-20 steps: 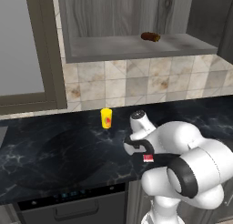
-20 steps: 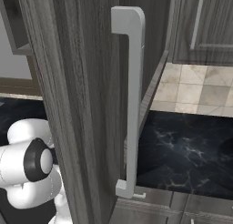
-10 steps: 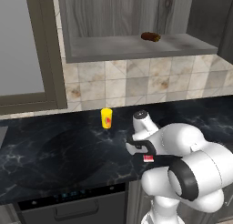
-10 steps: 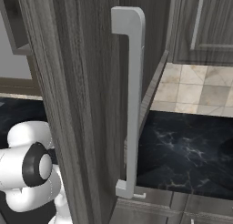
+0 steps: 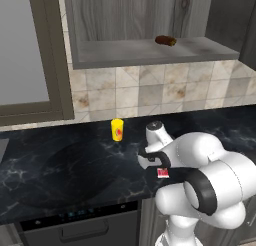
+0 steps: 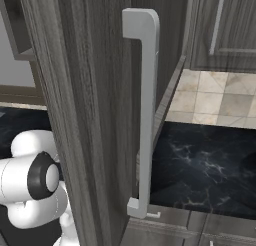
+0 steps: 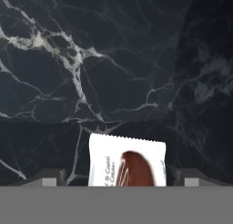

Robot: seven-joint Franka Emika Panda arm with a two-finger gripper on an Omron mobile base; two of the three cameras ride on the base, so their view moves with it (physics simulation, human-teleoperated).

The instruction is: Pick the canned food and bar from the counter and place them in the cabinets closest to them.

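The bar (image 7: 126,163), a white wrapper with a brown picture, lies flat on the black marble counter (image 7: 113,59). My gripper (image 7: 119,178) points down over it, open. One fingertip (image 7: 53,176) stands on each side of the bar, with a small gap between each and the wrapper. From the left base the bar (image 5: 163,173) shows as a red-white bit under my gripper (image 5: 158,166). A small dark red-brown thing, seemingly the canned food (image 5: 165,40), rests on the grey shelf floor of the open wall cabinet (image 5: 150,54) above.
A yellow cup with a red mark (image 5: 117,129) stands on the counter behind and left of the hand. An open dark cabinet door with a long grey handle (image 6: 145,115) hangs close in the right base view and blocks most of it. A window (image 5: 22,50) is at left.
The hand has edged slightly to the right above the bar. Nothing else has moved.
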